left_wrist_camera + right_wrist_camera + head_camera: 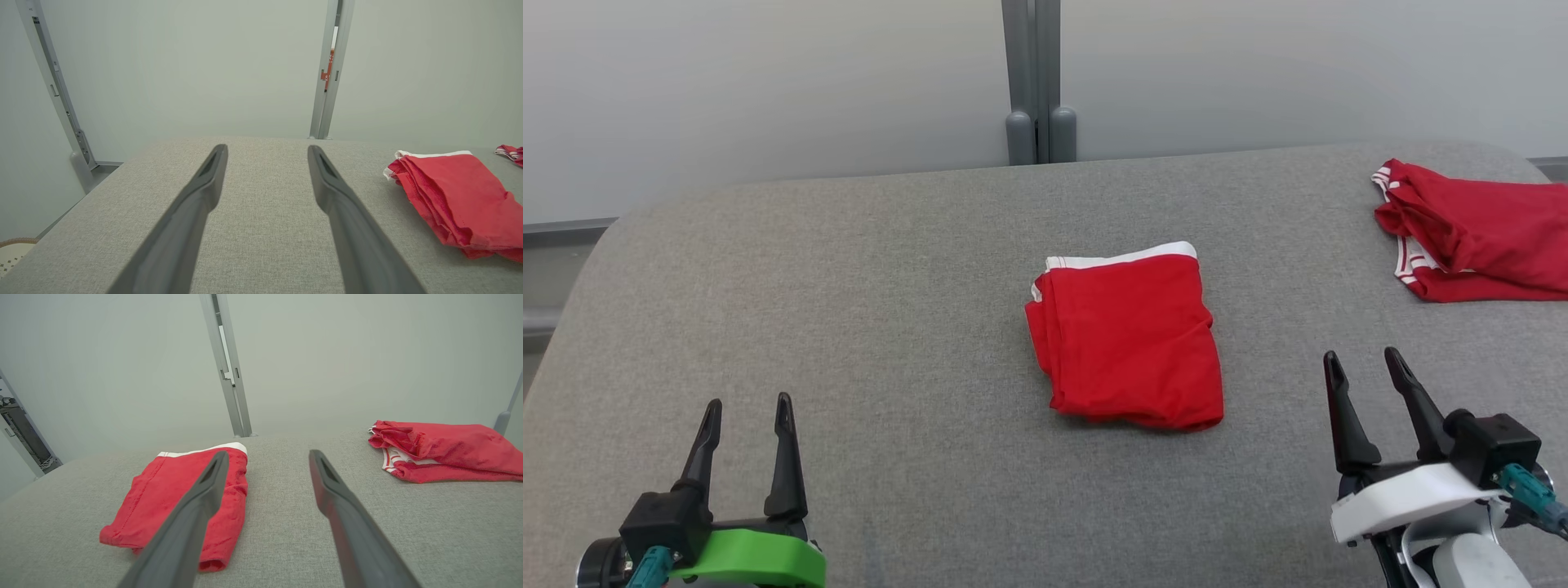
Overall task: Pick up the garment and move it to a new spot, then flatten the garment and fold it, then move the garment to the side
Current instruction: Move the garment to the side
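**Both grippers open and empty, folded garment sits mid-table**

Closest to us, the left gripper sits low at the near left of the grey table. Its two dark fingers are spread apart and hold nothing. Same story on the other side: the right gripper has its jaws parted and empty, a little further forward and nearer the cloth. We read this as a hands-off stance, with both arms clear of the fabric so nothing drags it.

Out in the middle lies the folded garment, red with a white waistband along its far edge. It rests flat in a neat stack of layers, and neither gripper touches it. To us the fold looks finished, which leaves only the move to the side, and the right gripper seems best placed for that.

Further out, near the far right corner, we spot a second garment, also red, bunched and rumpled. We cannot say whether it is set aside or waiting its turn. Behind it all, a grey post stands against the pale wall.
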